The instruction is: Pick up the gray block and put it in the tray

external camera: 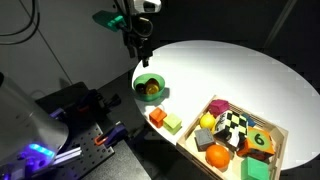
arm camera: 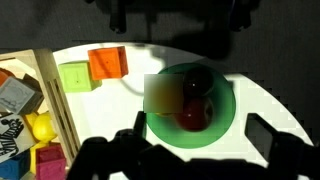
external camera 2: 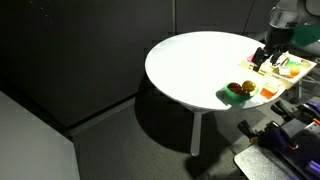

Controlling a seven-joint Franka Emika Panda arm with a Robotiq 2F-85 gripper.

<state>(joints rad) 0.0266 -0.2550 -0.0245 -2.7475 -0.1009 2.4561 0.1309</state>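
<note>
White table [external camera: 230, 60]; my claw [external camera: 143, 60] hangs wide, empty, above the bowl [external camera: 150, 88]. Gray block [arm camera: 15, 93] lies wrist-view left, seemingly inside the tray [arm camera: 60, 105].

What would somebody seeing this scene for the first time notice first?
A brightly lit round white table stands out against the dark room. Near its edge a wooden tray crowded with colorful toys catches the eye, and the gripper hangs above a small green bowl, with an orange cube and a lime-green cube between bowl and tray.
</note>
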